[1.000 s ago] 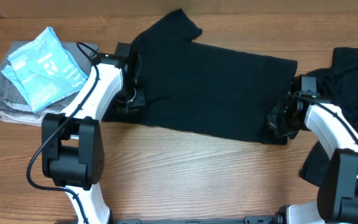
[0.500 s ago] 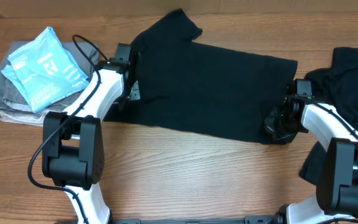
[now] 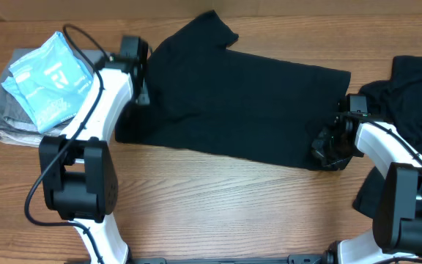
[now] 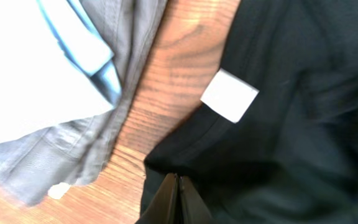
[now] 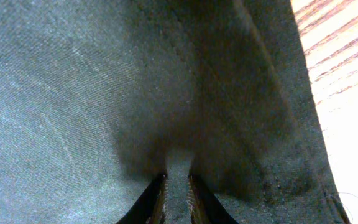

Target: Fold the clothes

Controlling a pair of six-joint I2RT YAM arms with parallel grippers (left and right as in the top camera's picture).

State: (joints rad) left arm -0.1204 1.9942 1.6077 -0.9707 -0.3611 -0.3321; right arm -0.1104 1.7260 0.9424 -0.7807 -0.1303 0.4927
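The black T-shirt lies spread flat on the worktop. The left fingers are pressed together at its collar edge, near the white label. The right fingers are clamped on a fold near its hem.

The T-shirt spread across the middle is plain black with no print, its only break a small white neck label, and the second garment, bunched at the right edge, is the same plain black. At the left, a light-blue garment with white print lies on a grey folded garment, with a beige one showing underneath. The table is warm brown wood with darker streaked grain, and the left arm and right arm are white with black joints and black cables.
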